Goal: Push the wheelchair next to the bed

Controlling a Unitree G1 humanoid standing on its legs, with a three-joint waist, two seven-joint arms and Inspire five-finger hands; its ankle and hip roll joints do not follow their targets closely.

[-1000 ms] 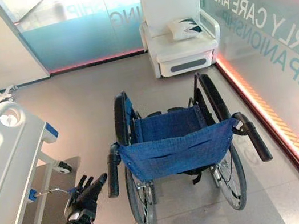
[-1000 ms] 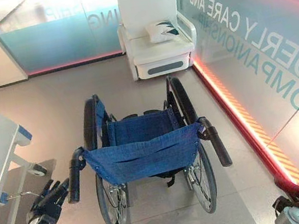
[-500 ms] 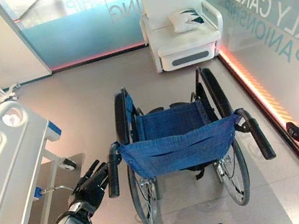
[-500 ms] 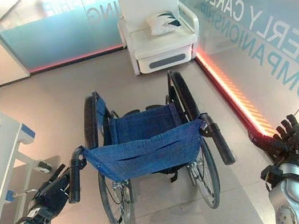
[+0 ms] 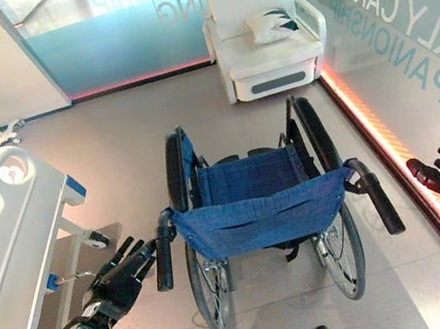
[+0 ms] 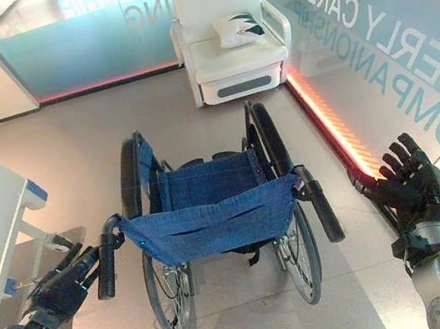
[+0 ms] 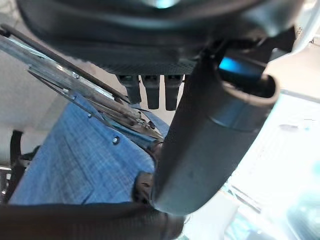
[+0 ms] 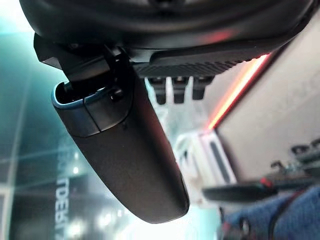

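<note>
Left eye view: wheelchair (image 5: 263,216) stands mid-floor, bed (image 5: 1,228) well apart on the left. Both hands are spread, empty — left hand (image 5: 120,272) just beside its grip, right hand (image 6: 411,182) wide. Each should wrap its handle squarely before pushing.

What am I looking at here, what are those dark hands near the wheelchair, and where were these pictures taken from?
A humanoid robot looks down through two head cameras, side by side. Before it stands a blue wheelchair, its back toward the robot. The left hand, fingers open, reaches beside the wheelchair's left push handle; the right hand is open and raised, apart from the right push handle. Nothing is held. A bed stands on the left, a white armchair beyond. The two close-up pictures come from wrist cameras.
</note>
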